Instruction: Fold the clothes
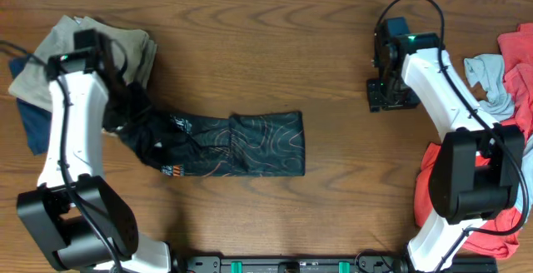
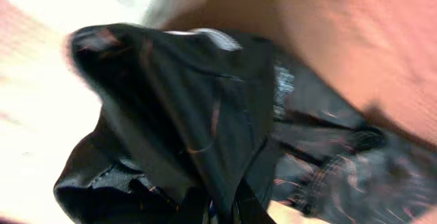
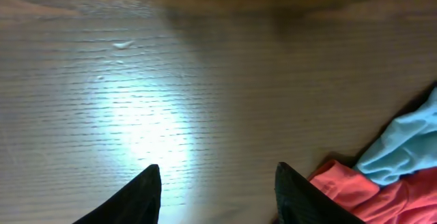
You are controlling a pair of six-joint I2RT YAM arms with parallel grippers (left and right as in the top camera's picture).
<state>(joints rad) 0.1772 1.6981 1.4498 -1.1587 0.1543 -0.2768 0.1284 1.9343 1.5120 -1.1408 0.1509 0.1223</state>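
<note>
The black T-shirt [image 1: 250, 144] with thin orange contour lines lies as a long folded strip across the middle of the bench [image 1: 250, 40]. Its right end is flat and squared, and its left end is bunched and lifted. The left gripper [image 1: 123, 116] is clamped tight on that bunched left end. In the blurred left wrist view, dark cloth gathers into the closed jaws at the bottom edge and drapes away from them. Just behind this arm, at the bench's far left corner, a khaki garment [image 1: 125, 40] rests on a dark blue garment [image 1: 33, 127]. The right gripper [image 1: 390, 96] hangs over bare wood, well apart from the black shirt. Its jaws stand moderately apart with nothing between them. Coral-red shirts [image 1: 516, 52] and a pale grey-blue shirt [image 1: 487, 73] are heaped along the right edge.
</note>
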